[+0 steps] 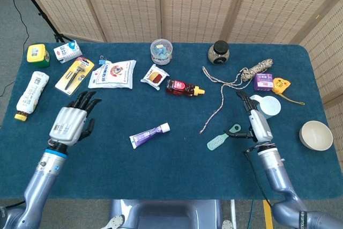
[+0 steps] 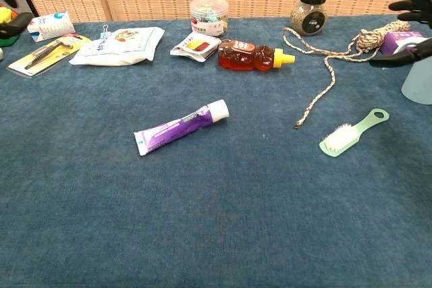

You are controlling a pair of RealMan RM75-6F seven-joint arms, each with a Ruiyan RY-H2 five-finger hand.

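The blue table [image 1: 177,175] holds 1 white pouch [image 1: 112,74], 1 rope [image 1: 228,87], 1 honey bottle [image 1: 182,87], 1 purple tube [image 1: 149,134] and 1 green brush [image 1: 223,137]. There are 2 hands. The left hand [image 1: 71,123] is spread wide, holds nothing and sits well left of the tube. The right hand [image 1: 256,123] is spread too (empty), just right of the brush. The tube lies flat in the middle, slanted, with its white cap [image 2: 217,110] pointing up and to the right.
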